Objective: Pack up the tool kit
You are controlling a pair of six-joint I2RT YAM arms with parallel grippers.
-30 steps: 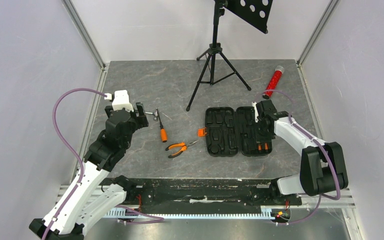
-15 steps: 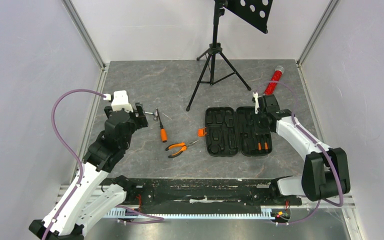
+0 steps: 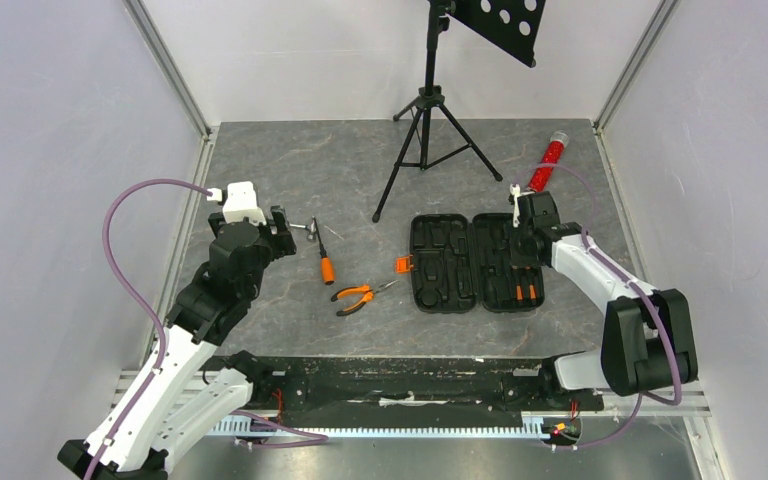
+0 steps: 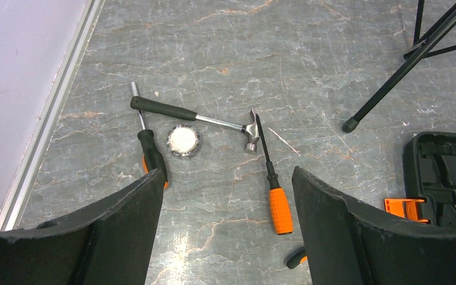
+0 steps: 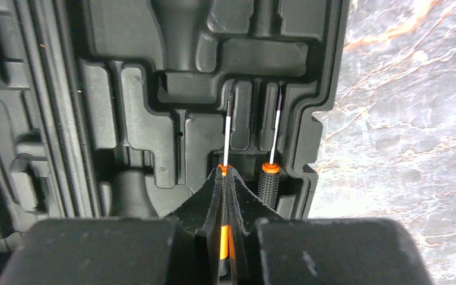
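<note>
Guesswork, but this looks like the seating step: right gripper [image 5: 224, 178] is shut empty over a thin orange screwdriver [image 5: 222, 242] lying in its slot of the open tool kit case [image 5: 124, 89] just below it (left gripper [image 4: 227, 178] gapes wide, hammer [image 4: 193, 117] just ahead of it), so next it should lift straight off.

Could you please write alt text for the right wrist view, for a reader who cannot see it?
The right gripper is closed and empty over a small orange-handled screwdriver, its shaft lying in a moulded slot of the open black case. A second screwdriver sits in the slot to its right, and grey marbled table shows beyond the case's right edge.
</note>
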